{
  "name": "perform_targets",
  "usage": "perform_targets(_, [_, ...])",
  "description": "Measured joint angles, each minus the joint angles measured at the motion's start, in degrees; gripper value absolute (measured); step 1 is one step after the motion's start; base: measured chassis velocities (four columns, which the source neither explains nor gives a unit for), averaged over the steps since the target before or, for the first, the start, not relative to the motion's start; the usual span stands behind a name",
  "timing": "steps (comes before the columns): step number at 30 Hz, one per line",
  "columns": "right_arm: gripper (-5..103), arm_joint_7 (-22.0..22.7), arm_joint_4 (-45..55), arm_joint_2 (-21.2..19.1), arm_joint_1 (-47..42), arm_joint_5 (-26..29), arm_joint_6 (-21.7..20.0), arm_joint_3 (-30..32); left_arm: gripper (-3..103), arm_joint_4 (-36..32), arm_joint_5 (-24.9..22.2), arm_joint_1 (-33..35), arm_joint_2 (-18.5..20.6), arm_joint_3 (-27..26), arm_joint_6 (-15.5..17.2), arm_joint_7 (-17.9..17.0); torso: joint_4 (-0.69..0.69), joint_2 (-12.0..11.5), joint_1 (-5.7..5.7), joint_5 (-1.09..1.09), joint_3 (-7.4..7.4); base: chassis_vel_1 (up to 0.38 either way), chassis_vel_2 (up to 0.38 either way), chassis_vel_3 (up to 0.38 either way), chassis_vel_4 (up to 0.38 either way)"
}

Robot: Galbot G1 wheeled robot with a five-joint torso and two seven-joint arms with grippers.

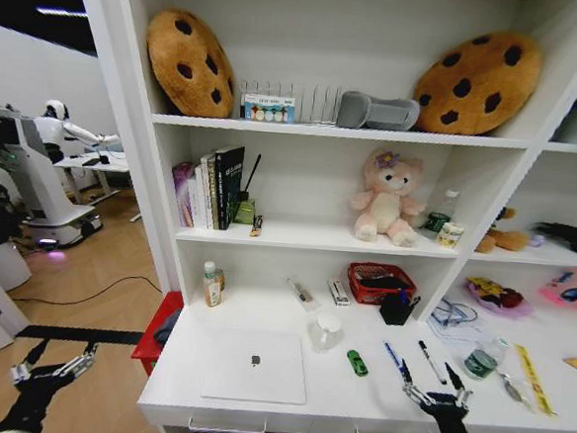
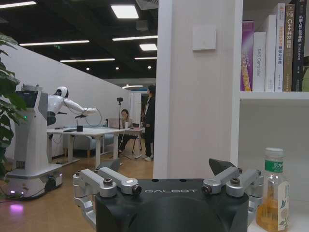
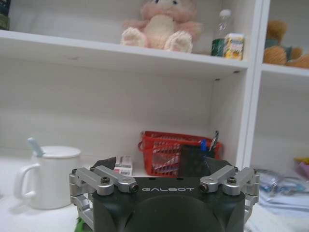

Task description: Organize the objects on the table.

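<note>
The right claw (image 1: 434, 387) is held apart over the counter (image 1: 355, 395) near the blue pen (image 1: 393, 355); the left claw (image 1: 52, 368) is spread beside the counter.

We note the table (image 1: 285, 414) top is smooth matt white laminate with slim metal drawer handles. The laptop (image 1: 255, 366) near its front edge has a matt silver metal lid. The basket (image 1: 380, 282) looks like red plastic mesh.

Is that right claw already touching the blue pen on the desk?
Cannot tell. In the head view the right gripper hangs open just past the blue pen, their outlines meeting, so contact or gap isn't plain.
</note>
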Motion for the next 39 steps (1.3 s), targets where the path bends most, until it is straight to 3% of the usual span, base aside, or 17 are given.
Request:
perform_targets(7, [100,-0.6,-2.7,-3.8,4.2,2.8,-6.7,-7.0,100,0.0,0.0,0.1,0.1,0.0,0.0,0.0,0.01,0.0,0.0,0.0,0.0,0.0,0.0,0.0,0.0])
perform_targets(17, [100,0.9,-5.6,-8.0,9.9,3.0,-11.2,-11.4,100,0.0,0.0,0.1,0.2,0.1,0.1,0.0,0.01,0.0,0.0,0.01,0.0,0.0,0.0,0.0,0.0])
perform_targets(25, [100,2.3,-6.5,-9.1,13.5,3.7,-14.6,-14.5,100,-0.1,0.0,0.1,0.3,0.1,0.1,0.0,0.01,0.0,0.0,0.0,0.0,0.0,0.0,0.0,0.0])
perform_targets(27, [91,2.6,-7.8,-9.1,15.2,3.5,-15.6,-16.2,100,-0.1,0.0,0.1,0.3,0.1,0.2,0.0,0.01,0.0,0.0,0.01,0.0,0.0,0.0,0.0,0.0])
perform_targets(34, [77,3.4,-9.2,-9.0,17.7,2.9,-16.8,-18.9,100,-0.1,0.1,0.1,0.3,0.1,0.2,0.0,0.01,0.0,0.0,0.0,0.0,0.0,0.0,0.0,0.0])
perform_targets(36, [66,3.7,-9.5,-8.8,18.5,2.6,-17.0,-19.7,100,-0.1,0.1,0.1,0.3,0.1,0.2,0.0,0.01,0.0,0.0,0.0,0.0,0.0,0.0,0.0,0.0])
perform_targets(37, [66,3.7,-9.5,-8.8,18.5,2.6,-17.0,-19.7,100,-0.1,0.1,0.1,0.3,0.1,0.2,0.0,0.01,0.0,0.0,0.0,0.0,0.0,0.0,0.0,0.0])
perform_targets(39, [49,3.9,-9.4,-8.6,18.3,2.1,-17.0,-19.8,100,-0.1,0.1,0.1,0.3,0.1,0.2,0.0,0.01,0.0,0.0,0.0,0.0,0.0,0.0,0.0,0.0])
